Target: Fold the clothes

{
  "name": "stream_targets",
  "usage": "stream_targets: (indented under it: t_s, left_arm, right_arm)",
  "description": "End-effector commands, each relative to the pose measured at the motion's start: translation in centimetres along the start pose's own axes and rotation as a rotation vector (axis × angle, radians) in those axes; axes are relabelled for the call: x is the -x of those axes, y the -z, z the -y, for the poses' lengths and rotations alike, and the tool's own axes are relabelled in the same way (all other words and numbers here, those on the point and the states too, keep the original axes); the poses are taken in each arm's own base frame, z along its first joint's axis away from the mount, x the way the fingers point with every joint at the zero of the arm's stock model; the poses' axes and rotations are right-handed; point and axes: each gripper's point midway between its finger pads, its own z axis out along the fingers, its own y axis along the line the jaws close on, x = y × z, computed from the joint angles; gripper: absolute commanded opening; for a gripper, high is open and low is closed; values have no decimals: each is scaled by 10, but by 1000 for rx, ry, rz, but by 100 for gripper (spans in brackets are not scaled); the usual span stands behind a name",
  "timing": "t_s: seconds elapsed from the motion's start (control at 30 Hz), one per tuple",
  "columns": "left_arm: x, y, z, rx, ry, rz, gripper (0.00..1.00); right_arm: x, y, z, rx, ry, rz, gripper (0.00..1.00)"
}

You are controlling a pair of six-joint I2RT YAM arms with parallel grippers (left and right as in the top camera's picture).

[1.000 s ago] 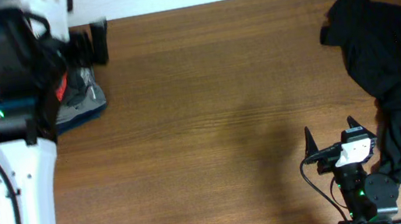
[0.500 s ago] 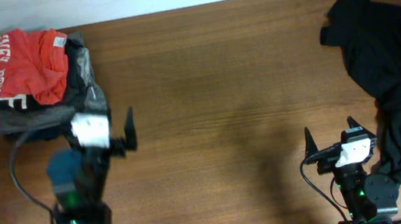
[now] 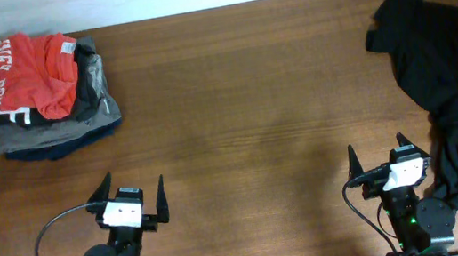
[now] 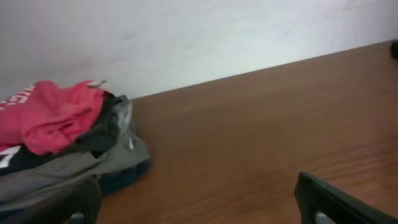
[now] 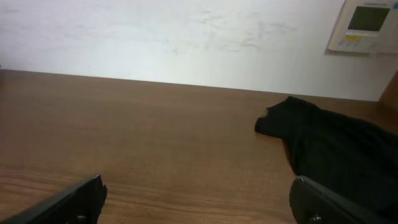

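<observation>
A crumpled black garment (image 3: 452, 88) lies unfolded along the table's right side; it also shows in the right wrist view (image 5: 336, 146). A stack of folded clothes (image 3: 44, 91) with a red shirt on top sits at the far left; it also shows in the left wrist view (image 4: 56, 143). My left gripper (image 3: 131, 196) is open and empty near the front edge, left of centre. My right gripper (image 3: 379, 156) is open and empty near the front edge, just left of the black garment's lower part.
The wooden table (image 3: 245, 117) runs up to a white wall at the back. A wall control panel (image 5: 365, 23) hangs at the upper right of the right wrist view.
My left arm has drawn back from the folded stack at the far left to the front edge, with its gripper open and empty. The right arm has not moved.
</observation>
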Motion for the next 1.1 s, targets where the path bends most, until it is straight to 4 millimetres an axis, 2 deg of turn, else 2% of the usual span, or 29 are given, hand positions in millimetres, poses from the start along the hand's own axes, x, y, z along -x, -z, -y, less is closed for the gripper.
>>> stream_targets:
  t_s: [0.0,0.17,0.3,0.4,0.53,1.07]
  left_arm:
    - [-6,4,-6,30,-1,-20,99]
    - [-22,11,-5,33,10,-82,99]
    - [-24,17,-5,44,10,-85,99]
    - [-10,21,-8,61,-1,-23,99]
    - [0,23,-9,67,-8,21,99]
    - [0,23,-9,67,-8,19,99]
  right_arm:
    - [-3,0,-4,17,-8,-6,99]
    - [-3,0,-4,17,-8,-6,99]
    - [-3,0,-4,17,-8,-6,99]
    - [-3,0,-4,17,-8,-6,99]
    - [-3,0,-4,17,-8,-6,99]
    - [-3,0,-4,17,-8,-6,99]
